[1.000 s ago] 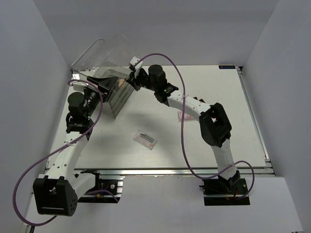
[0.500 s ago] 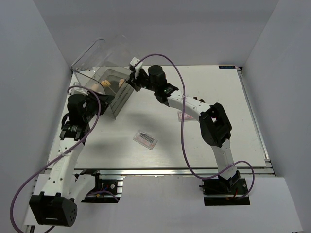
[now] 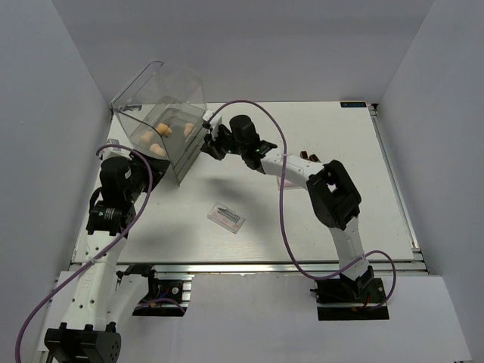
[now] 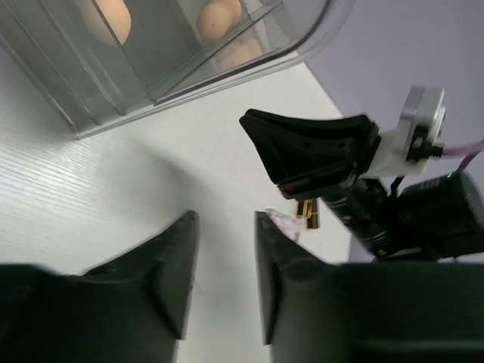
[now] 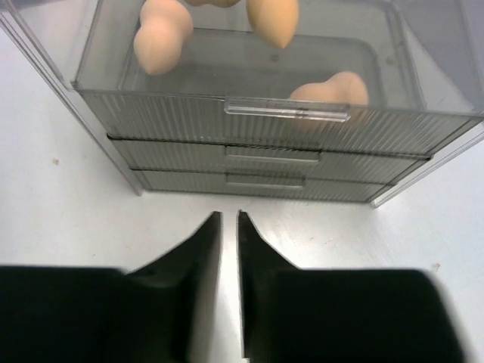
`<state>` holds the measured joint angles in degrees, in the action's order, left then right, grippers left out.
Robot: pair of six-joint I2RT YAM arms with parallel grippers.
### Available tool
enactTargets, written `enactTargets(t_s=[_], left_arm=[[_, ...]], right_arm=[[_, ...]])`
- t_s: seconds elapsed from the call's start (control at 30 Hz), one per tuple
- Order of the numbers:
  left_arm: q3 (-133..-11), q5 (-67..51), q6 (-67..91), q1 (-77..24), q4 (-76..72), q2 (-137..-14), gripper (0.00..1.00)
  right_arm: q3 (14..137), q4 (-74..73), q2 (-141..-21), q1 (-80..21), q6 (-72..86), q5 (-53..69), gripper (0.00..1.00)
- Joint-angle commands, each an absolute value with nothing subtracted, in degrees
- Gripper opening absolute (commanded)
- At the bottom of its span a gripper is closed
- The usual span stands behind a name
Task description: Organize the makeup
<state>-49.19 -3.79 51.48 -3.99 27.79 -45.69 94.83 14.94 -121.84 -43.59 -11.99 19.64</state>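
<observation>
Several tan sponges lie in the top tray of the clear drawer box; three show in the right wrist view. One clear palette lies mid-table. A second, pinkish palette lies partly under the right arm. Two black-and-gold lipstick tubes lie behind that arm and also show in the left wrist view. My right gripper sits just before the box's drawer fronts, jaws almost together, empty. My left gripper is open and empty, near the box's front left.
The drawer box has three ribbed drawer fronts, all pushed in, under the top tray with its raised clear lid. Grey walls stand to the left, back and right. A cable loops over the right arm.
My left arm has pulled back from the box toward the near left. The box has stayed in place, sponges now showing. My right gripper backed slightly away from the drawer fronts.
</observation>
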Motion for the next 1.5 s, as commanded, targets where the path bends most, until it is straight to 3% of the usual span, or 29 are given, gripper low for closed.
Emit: enactTargets(t_s=[0.0, 0.07, 0.17, 0.27, 0.4, 0.73, 1.47], left_arm=[[-49.48, -4.39, 50.45, -4.13, 25.84, -45.0, 0.53], [-49.31, -5.36, 50.54, -4.22, 25.05, -44.91, 0.67], [-48.52, -7.02, 51.24, -4.22, 23.21, -44.39, 0.74], [-47.46, -8.43, 51.85, -4.13, 20.67, -43.77, 0.76], [-46.58, -9.49, 52.12, -4.22, 18.11, -42.98, 0.76], [-46.49, -12.13, 51.5, -4.22, 16.35, -42.98, 0.76], [-46.58, -12.48, 51.77, -4.22, 16.79, -44.91, 0.76]], right_arm=[[97.55, 14.33, -122.42, -42.54, -5.48, 21.7, 0.24], [98.0, 16.24, -123.66, -41.22, 6.2, 23.37, 0.35], [97.21, 20.28, -126.12, -39.73, 23.51, 26.27, 0.48], [97.21, 24.16, -129.37, -38.5, 37.99, 28.21, 0.5], [100.63, 29.6, -134.11, -37.97, 47.97, 31.01, 0.44], [108.89, 30.76, -140.0, -37.97, 58.7, 29.88, 0.48], [116.98, 30.93, -147.39, -38.67, 60.91, 28.92, 0.49]])
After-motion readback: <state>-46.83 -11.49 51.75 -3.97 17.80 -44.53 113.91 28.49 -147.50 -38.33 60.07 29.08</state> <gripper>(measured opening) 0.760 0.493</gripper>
